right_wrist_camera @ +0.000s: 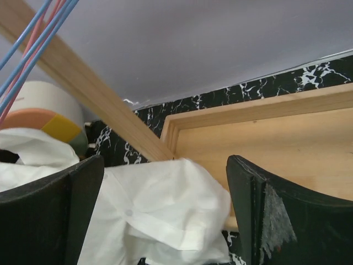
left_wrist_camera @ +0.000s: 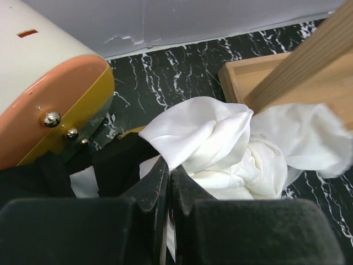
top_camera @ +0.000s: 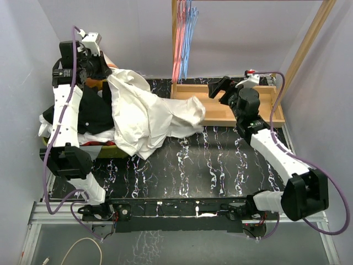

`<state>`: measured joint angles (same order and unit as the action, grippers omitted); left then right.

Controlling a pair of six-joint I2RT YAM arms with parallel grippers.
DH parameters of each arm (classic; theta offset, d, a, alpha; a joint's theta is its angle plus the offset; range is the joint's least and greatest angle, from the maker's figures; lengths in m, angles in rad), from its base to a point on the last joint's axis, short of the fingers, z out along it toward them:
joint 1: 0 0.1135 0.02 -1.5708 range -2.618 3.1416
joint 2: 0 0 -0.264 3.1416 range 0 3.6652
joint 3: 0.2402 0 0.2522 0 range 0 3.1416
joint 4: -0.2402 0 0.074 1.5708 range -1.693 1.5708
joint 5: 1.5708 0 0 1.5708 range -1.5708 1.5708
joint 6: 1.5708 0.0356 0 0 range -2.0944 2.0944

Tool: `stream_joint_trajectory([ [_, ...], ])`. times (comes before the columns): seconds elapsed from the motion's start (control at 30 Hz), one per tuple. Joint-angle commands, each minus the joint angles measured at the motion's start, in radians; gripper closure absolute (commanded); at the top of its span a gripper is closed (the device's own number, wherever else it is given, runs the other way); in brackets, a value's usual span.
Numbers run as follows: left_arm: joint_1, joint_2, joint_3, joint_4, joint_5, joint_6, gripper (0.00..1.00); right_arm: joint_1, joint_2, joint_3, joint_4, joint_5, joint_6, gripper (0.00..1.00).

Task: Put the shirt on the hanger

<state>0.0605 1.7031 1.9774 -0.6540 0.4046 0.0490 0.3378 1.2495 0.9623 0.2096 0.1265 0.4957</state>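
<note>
Fabric of the shirt (top_camera: 144, 117) is clamped between the closed fingers of the left gripper (left_wrist_camera: 167, 179) — a white fold is seen pinched right at the fingertips in the left wrist view. One end of the garment is held raised at the far left corner of the table (top_camera: 220, 165). From there it is draped down and to the right across the black marbled surface, bunched and creased, and its other end is rested against the near-left corner of the wooden rack base (top_camera: 259, 105). Part of it is laid over a black garment (top_camera: 91, 113) that is heaped at the table's left side beneath the left arm.

The right gripper (right_wrist_camera: 165, 165) is spread wide with nothing caught between its fingers. It is poised over the rack base, just beside the shirt's right end, which is seen below and beyond the fingers in the right wrist view.

The hanger (top_camera: 190, 41) — thin, light-blue wire — is hung from the top of the rack beside pink hangers (top_camera: 177, 47), well apart from both grippers. The shirt is not yet placed on it.
</note>
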Motion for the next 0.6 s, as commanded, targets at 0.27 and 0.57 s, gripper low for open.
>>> stream_joint_trajectory([
  [0.27, -0.001, 0.148, 0.045, -0.001, -0.224, -0.03, 1.0, 0.133, -0.173, -0.081, 0.101, -0.415, -0.23, 0.02],
  [0.57, -0.002, 0.159, 0.076, -0.074, -0.323, 0.002, 0.65, 0.815, 0.019, -0.233, 0.321, 0.192, -0.567, 0.02],
])
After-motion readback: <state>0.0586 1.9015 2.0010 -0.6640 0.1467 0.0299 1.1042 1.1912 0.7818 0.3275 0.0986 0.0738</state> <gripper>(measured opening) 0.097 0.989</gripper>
